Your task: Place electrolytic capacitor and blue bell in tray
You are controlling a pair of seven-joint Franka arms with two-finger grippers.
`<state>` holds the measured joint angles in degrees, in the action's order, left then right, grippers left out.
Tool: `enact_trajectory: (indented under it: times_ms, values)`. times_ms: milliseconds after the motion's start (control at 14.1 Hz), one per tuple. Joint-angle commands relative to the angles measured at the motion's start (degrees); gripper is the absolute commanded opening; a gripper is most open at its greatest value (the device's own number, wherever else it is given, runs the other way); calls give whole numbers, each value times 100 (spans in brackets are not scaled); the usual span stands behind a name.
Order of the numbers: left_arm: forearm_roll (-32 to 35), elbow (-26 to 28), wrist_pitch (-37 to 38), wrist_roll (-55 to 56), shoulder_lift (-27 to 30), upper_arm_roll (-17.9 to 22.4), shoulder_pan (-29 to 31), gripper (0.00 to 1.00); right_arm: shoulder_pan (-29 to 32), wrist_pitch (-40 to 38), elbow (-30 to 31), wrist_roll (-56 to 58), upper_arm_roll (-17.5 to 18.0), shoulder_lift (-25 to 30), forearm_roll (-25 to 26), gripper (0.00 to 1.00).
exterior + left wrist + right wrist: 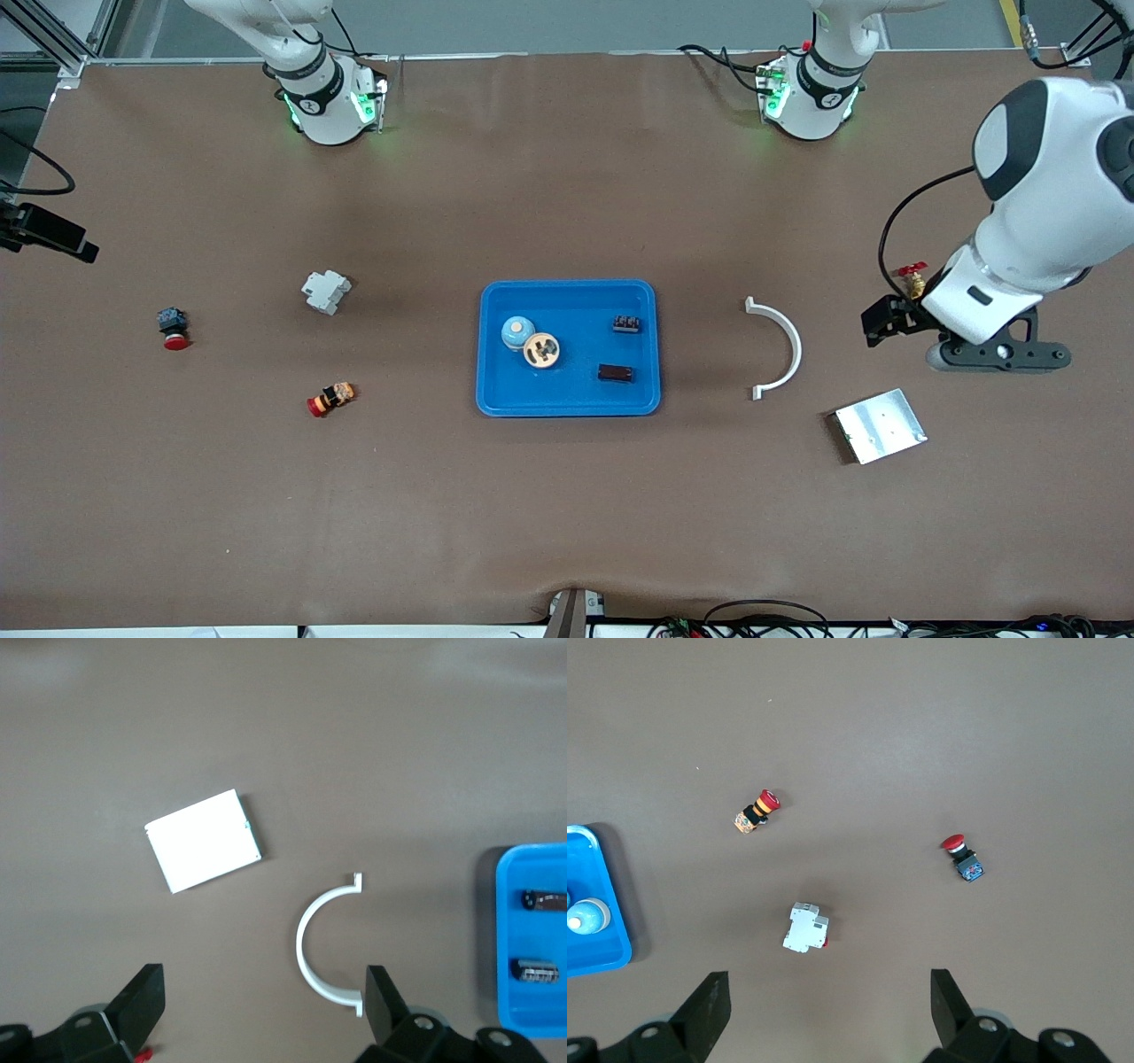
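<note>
Tray [568,403] holds blue bell [516,332] & capacitor [615,373] already. Left gripper [261,1010] over the surface near white half-ring clamp, right gripper [824,1014] far out on the other side of the tray: both wide open, holding nothing. Risk: reaching in again could bump bell out.

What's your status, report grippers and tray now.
Left gripper open over bare table beside white half-ring clamp. Right gripper open, empty. Blue bell and capacitor in tray. Nothing blocking.

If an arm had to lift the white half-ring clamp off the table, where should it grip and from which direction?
Probably from straight above, pinching the thin band at the middle of the white half-ring clamp. It lies flat with bare table inside and outside its curve, so one finger fits on each side. The left gripper, open, hangs over the table beside it.
</note>
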<state>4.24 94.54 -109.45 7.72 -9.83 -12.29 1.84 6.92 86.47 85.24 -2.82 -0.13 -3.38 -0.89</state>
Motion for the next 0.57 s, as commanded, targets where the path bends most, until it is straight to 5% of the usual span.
enact_trajectory:
  times_ms: [0,213,496]
  values:
    - [-134,82,179,-254,296,104,-79,100,125,-16,19,88,74,39,-78,100]
    - [-142,82,302,-245,358,104,-114,100,125,-16,19,88,74,31,-78,100]
    - [-203,82,389,-245,568,587,-536,100,125,-16,19,88,74,31,-78,100]
